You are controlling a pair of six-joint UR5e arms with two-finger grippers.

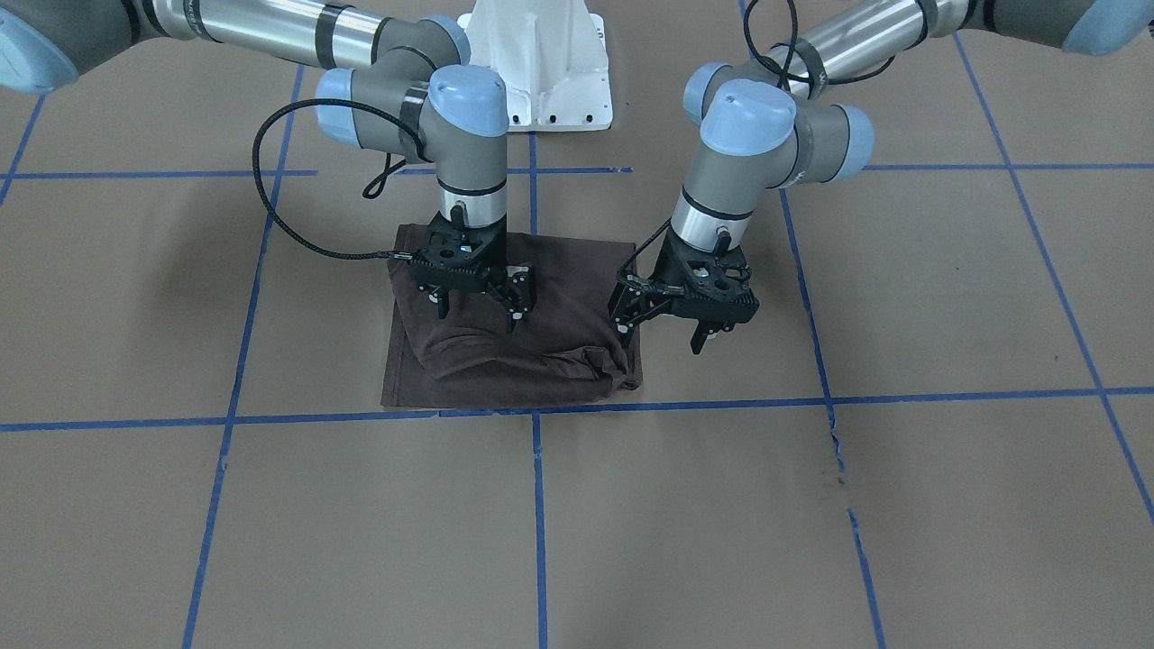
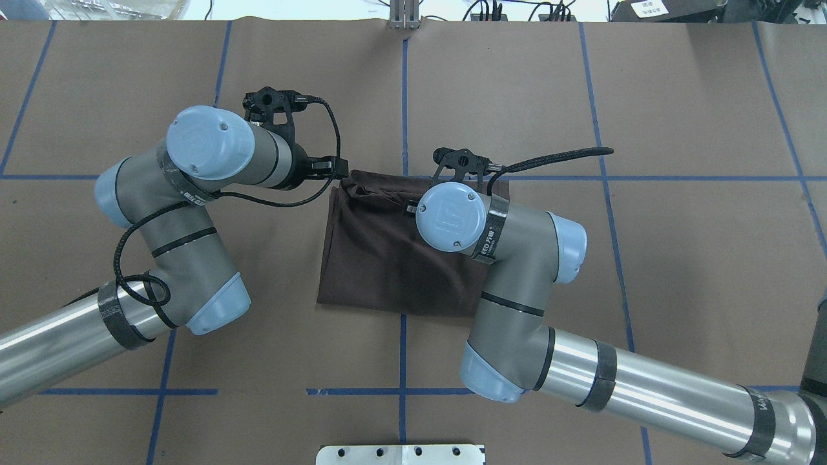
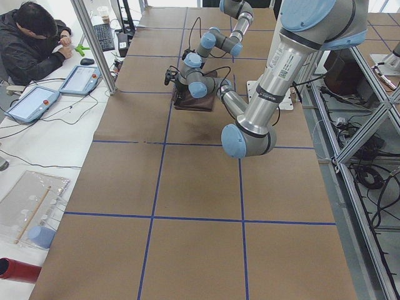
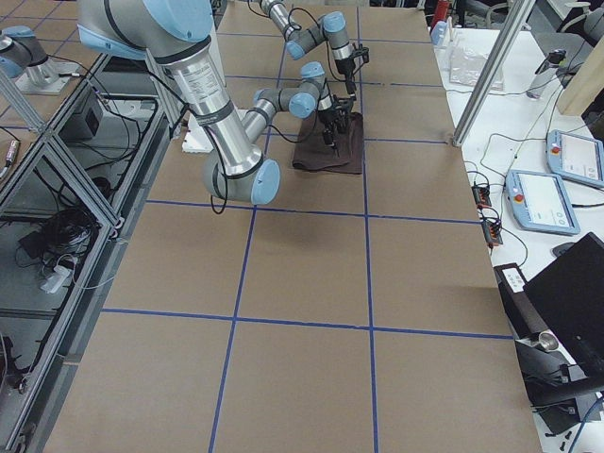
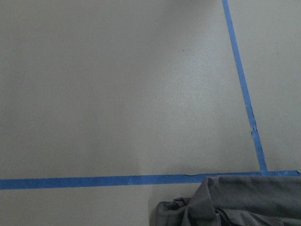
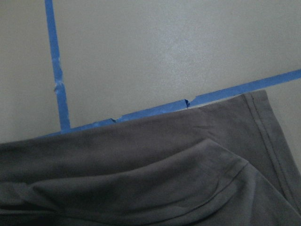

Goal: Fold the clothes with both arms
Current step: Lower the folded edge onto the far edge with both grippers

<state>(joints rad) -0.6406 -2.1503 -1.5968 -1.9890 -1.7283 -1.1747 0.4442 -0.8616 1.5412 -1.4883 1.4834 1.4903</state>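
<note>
the t-shirt (image 1: 559, 302) lies on the tabletop (image 1: 811, 523) in front of the white base pedestal (image 1: 541, 63). it is already brought down to a compact, roughly square packet, with neither sleeves nor collar showing. its edge away from the robot runs just beside a blue tape line (image 1: 947, 395).

we judge the main folds to be done, but not cleanly. the top layer sits in a soft ridge across the packet. the corner on the robot's left, on the side away from the base, is bunched up rather than lying flat. the left wrist view shows that same crumpled corner at the bottom of its frame, and the right wrist view shows a loose curved fold over the lower layer. so what is left, as we read it, is tidying: flattening the ridge and squaring that corner, or perhaps one more fold if a smaller packet is wanted.

the right hand (image 1: 478, 317) hangs over the packet on the robot's right half, fingers spread wide and pointing down, with no cloth between them. we cannot tell for sure whether the tips brush the fabric. the left hand (image 1: 661, 335) is just beside the shirt's edge, over bare tabletop. it is also spread wide and gripping nothing, its nearer finger close to the rumpled corner.
</note>
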